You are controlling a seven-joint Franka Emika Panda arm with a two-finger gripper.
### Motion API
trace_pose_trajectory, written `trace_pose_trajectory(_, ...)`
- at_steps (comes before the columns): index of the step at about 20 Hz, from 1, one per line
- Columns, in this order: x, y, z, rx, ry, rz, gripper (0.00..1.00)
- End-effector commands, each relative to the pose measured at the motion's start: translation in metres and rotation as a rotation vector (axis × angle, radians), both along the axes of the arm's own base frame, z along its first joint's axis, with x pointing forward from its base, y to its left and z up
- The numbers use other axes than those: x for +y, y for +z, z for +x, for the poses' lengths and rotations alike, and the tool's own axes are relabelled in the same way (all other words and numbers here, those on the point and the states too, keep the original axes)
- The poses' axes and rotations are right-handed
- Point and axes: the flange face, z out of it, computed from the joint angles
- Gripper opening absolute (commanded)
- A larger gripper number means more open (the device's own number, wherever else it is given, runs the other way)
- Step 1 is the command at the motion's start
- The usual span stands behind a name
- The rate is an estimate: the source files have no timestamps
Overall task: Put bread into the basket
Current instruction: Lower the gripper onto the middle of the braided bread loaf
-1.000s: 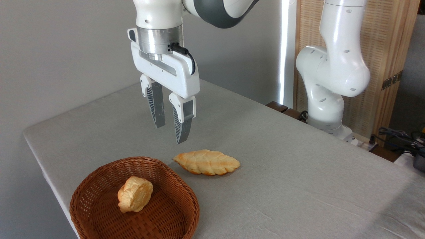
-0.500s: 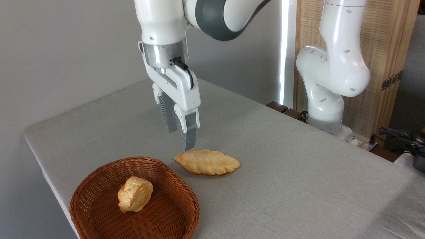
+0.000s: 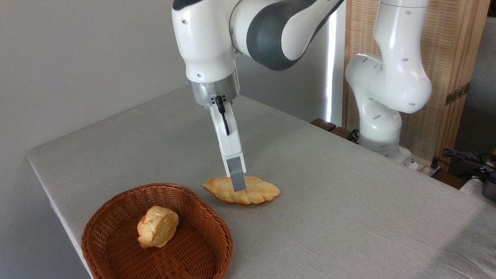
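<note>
Golden bread [image 3: 252,192] under hand [image 3: 239,186]; no readable writing.

We see the two-finger gripper [image 3: 237,185] edge-on, so only its near grey finger [image 3: 236,178] shows; the far one is hidden and we cannot judge the jaw gap. That finger covers part of the long braided golden loaf [image 3: 254,190]. The bottom edge cuts off the round reddish-brown wicker basket [image 3: 116,217], and the grey cloth-covered table [image 3: 348,201] runs off right.
</note>
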Motion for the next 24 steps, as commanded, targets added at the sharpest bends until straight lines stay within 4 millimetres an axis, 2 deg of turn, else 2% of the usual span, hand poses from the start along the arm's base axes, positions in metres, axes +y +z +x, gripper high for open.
trace_pose_trajectory(1,0.002,-0.009,-0.011,0.025,-0.039,-0.003,1.00)
trace_pose_trajectory(6,0.002,-0.023,-0.014,0.050,-0.061,-0.002,1.00)
trace_pose_trajectory(15,-0.005,-0.049,-0.008,0.091,-0.073,0.008,1.00)
trace_pose_trajectory(24,-0.023,-0.064,-0.003,0.093,-0.107,0.019,1.00)
